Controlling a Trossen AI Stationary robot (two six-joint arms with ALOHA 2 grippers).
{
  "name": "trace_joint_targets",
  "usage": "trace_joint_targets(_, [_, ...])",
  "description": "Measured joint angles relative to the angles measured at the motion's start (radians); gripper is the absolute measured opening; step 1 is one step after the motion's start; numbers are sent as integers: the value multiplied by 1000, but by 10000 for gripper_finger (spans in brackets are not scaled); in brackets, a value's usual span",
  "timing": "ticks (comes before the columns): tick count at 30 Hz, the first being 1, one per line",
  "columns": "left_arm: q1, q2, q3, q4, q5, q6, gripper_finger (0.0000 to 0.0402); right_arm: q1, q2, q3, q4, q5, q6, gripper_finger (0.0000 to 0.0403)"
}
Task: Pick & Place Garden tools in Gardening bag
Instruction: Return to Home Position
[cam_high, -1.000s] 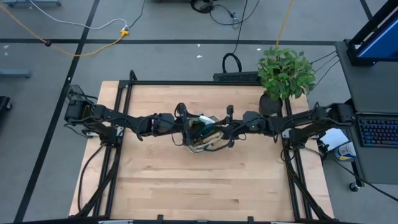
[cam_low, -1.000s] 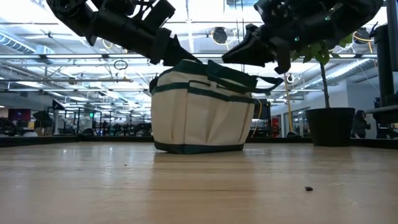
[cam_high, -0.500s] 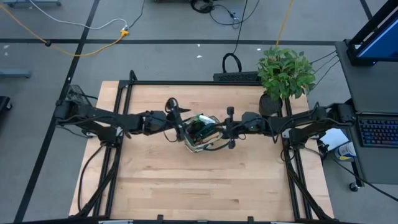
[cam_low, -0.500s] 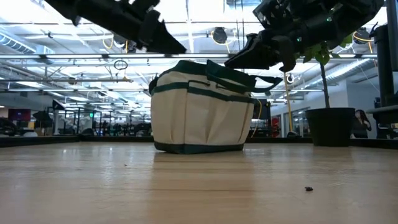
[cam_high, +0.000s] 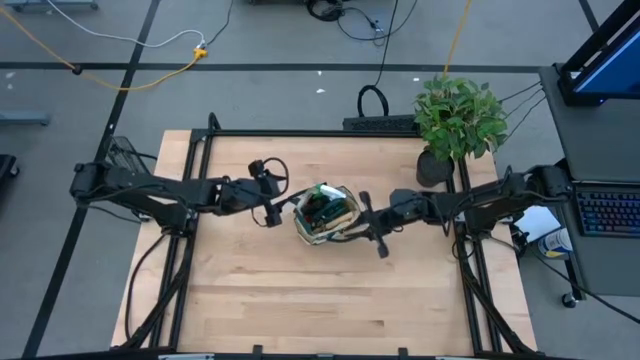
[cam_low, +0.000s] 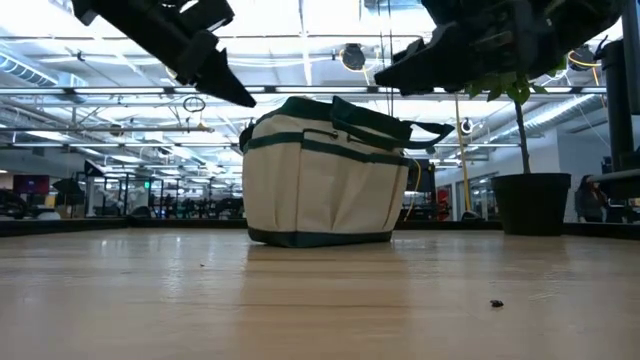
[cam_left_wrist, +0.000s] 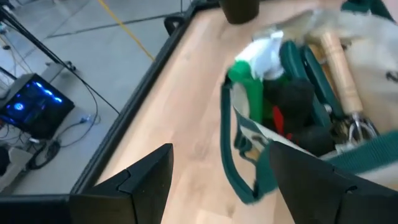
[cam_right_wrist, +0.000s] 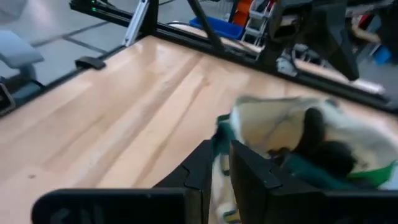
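Note:
The tan gardening bag (cam_high: 325, 212) with dark green trim stands on its base at the middle of the table and also shows in the low view (cam_low: 325, 175). Inside it are a green spray bottle (cam_left_wrist: 252, 84), a wooden tool handle (cam_left_wrist: 339, 62) and dark gloves with red (cam_left_wrist: 292, 106). My left gripper (cam_high: 280, 195) is open and empty, raised just left of the bag; one green loop handle (cam_left_wrist: 231, 162) hangs on the bag's side ahead of it. My right gripper (cam_high: 352, 226) is shut and empty, raised at the bag's right near side (cam_right_wrist: 219, 165).
A potted green plant (cam_high: 455, 120) in a black pot (cam_low: 530, 205) stands at the table's far right corner. A small dark crumb (cam_low: 495, 303) lies on the wood near the front. Bare wood stretches across the near half of the table (cam_high: 320, 300).
My left gripper has drawn back from over the bag toward the table's left edge. My right gripper has shifted toward the near edge. The bag has stayed in place.

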Motion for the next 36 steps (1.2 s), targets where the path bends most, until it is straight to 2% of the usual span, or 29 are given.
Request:
trace_joint_targets(6, [-26,3,0,-24,-1,38,269,26,0,-35,1,2,54,47])
trace_joint_targets(11, [-35,-34,0,-51,-51,9,269,26,-34,-52,40,5,84,42])
trace_joint_targets(16, [-35,-168,-1,-154,-51,-9,269,1,-139,-52,4,6,99,28])
trace_joint_targets(19, [-30,-271,0,-225,-53,-19,269,-29,-227,-52,-99,9,73,19])
trace_joint_targets(23, [-29,-401,0,-334,-52,-62,269,-81,-348,-74,-206,87,65,7])
trace_joint_targets(26, [-33,-490,-6,-410,-14,-81,269,-120,-443,-141,-216,111,78,1])
trace_joint_targets(29, [-35,-584,-56,-399,-3,-83,269,-157,-539,-240,-161,111,83,2])
trace_joint_targets(32, [-34,-685,-131,-331,-1,-64,269,-191,-633,-356,-34,134,120,1])
trace_joint_targets(36, [-34,-813,-223,-307,0,-73,269,-224,-741,-497,121,232,136,1])
